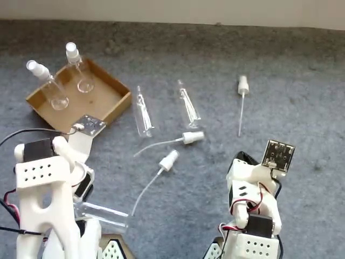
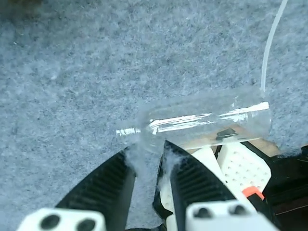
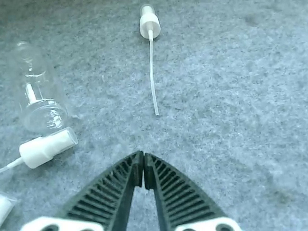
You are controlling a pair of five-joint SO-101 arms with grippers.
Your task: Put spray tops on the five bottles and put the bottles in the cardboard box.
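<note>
The left gripper (image 2: pixel 147 150) has its fingers (image 2: pixel 113 180) nearly shut on nothing, near a topless bottle (image 2: pixel 207 120). The bottle lies on its side, crosswise near the near edge of the tabletop (image 1: pixel 302 81), just beside the left arm (image 1: pixel 43 183). The box (image 1: pixel 105 96) sits at the far left, one corner just beside that arm's wrist. Two capped bottles (image 1: pixel 54 91) stand upright along its far-left side, and the rest of its floor shows bare. Two loose bottles (image 1: pixel 142 114) lie side by side mid-tabletop, apart from each other and near the box's right corner. Just before them lie two spray tops (image 1: pixel 193 137), tubes trailing toward the left arm. A third top (image 3: pixel 149 21) lies alone to the right, well apart, its tube pointing at the right gripper (image 3: pixel 143 158). That gripper's fingers are pressed together on nothing, with grey tabletop between them and the tube's end.
</note>
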